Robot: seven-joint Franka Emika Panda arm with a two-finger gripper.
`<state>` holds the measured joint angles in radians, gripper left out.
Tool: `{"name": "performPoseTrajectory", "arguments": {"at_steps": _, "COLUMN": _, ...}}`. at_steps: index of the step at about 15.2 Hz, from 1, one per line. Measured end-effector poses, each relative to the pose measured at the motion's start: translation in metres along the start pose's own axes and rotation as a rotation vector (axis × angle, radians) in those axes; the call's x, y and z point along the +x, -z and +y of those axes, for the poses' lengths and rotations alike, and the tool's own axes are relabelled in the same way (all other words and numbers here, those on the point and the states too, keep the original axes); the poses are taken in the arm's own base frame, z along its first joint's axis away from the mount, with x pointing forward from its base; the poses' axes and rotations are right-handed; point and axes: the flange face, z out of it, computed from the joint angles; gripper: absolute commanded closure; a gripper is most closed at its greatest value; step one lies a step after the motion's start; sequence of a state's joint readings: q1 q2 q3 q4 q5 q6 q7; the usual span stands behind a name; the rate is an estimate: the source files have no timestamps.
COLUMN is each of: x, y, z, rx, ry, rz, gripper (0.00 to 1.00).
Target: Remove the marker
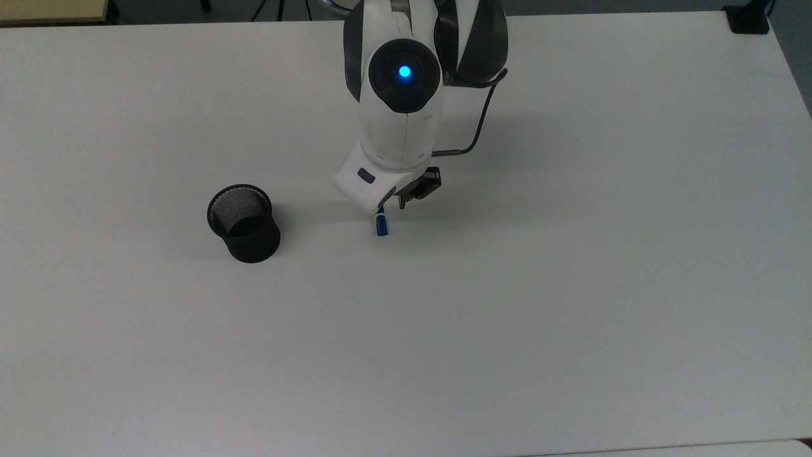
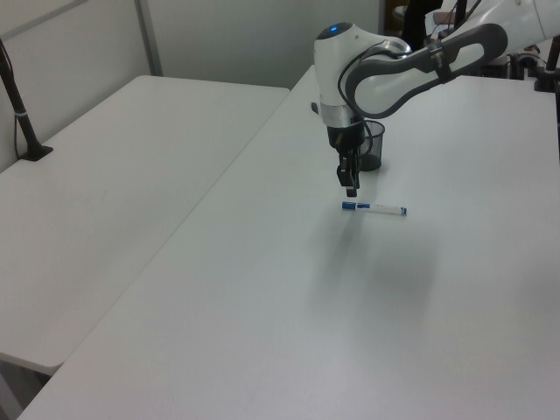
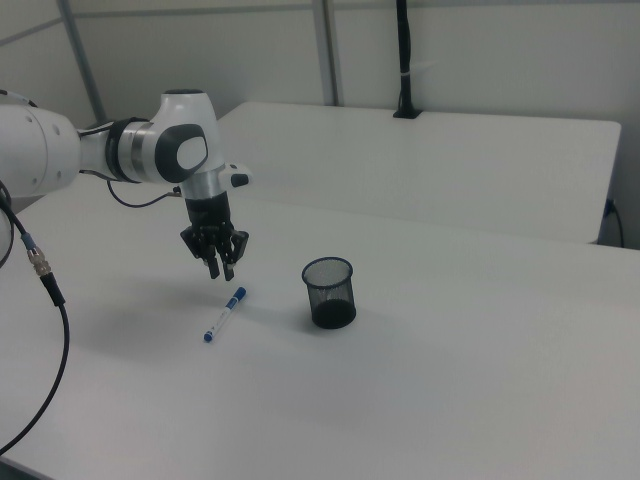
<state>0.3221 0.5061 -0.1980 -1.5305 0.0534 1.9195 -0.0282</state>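
White marker (image 3: 224, 313) is seen lying flat on the table (image 3: 420, 400), well inside its edges, beside the mesh cup (image 3: 329, 292) | gripper (image 3: 217, 262) hangs just above the capped end, fingers parted, nothing held | long axis runs away from the cup

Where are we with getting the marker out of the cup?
Done: the slim white marker with blue cap is out of the black mesh cup and lies flat on the white table, apart from the cup. In hand: nothing; the claw hangs open just above the marker's capped end, as the right view shows. Left: by these views nothing but backing the arm away, since the cup looks empty in the top view.
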Motion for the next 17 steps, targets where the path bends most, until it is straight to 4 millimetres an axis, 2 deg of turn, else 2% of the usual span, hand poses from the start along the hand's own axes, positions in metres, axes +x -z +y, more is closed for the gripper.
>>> {"name": "performPoseTrajectory", "arguments": {"at_steps": 2, "x": 0.000, "y": 0.000, "z": 0.000, "rx": 0.000, "ry": -0.004, "rz": 0.000, "gripper": 0.08}}
{"name": "performPoseTrajectory", "arguments": {"at_steps": 3, "x": 0.000, "y": 0.000, "z": 0.000, "rx": 0.000, "ry": -0.016, "rz": 0.000, "gripper": 0.00}}
{"name": "performPoseTrajectory", "arguments": {"at_steps": 6, "x": 0.001, "y": 0.004, "z": 0.001, "rx": -0.001, "ry": -0.053, "rz": 0.008, "gripper": 0.00}}
{"name": "performPoseTrajectory", "arguments": {"at_steps": 8, "x": 0.001, "y": 0.015, "z": 0.007, "rx": -0.002, "ry": -0.069, "rz": 0.027, "gripper": 0.00}}
{"name": "performPoseTrajectory", "arguments": {"at_steps": 11, "x": -0.005, "y": 0.046, "z": 0.025, "rx": 0.002, "ry": -0.100, "rz": 0.061, "gripper": 0.00}}
{"name": "performPoseTrajectory", "arguments": {"at_steps": 13, "x": -0.017, "y": 0.070, "z": 0.041, "rx": 0.007, "ry": -0.122, "rz": 0.060, "gripper": 0.00}}
{"name": "performPoseTrajectory", "arguments": {"at_steps": 15, "x": -0.037, "y": 0.101, "z": 0.066, "rx": 0.009, "ry": -0.155, "rz": 0.053, "gripper": 0.00}}
{"name": "performPoseTrajectory", "arguments": {"at_steps": 17, "x": -0.049, "y": 0.117, "z": 0.084, "rx": 0.013, "ry": -0.179, "rz": 0.048, "gripper": 0.00}}
